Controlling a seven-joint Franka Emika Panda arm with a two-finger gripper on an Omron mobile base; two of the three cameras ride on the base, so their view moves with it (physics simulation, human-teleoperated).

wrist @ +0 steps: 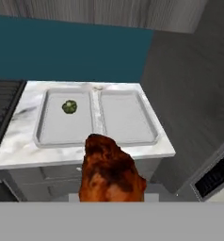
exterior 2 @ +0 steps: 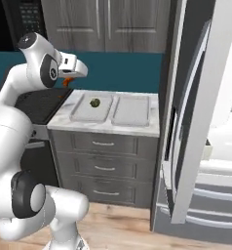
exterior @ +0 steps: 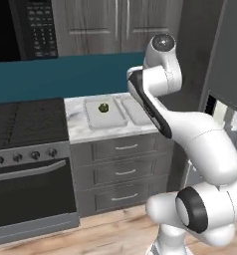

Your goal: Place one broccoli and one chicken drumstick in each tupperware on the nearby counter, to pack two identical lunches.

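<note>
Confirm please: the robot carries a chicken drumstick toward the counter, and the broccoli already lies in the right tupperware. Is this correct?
Not quite. The broccoli lies in the left tupperware, not the right tupperware, which holds no food; the hand view shows this, and both base views agree. The rest stands: the tool carries a chicken drumstick toward the counter.
</note>
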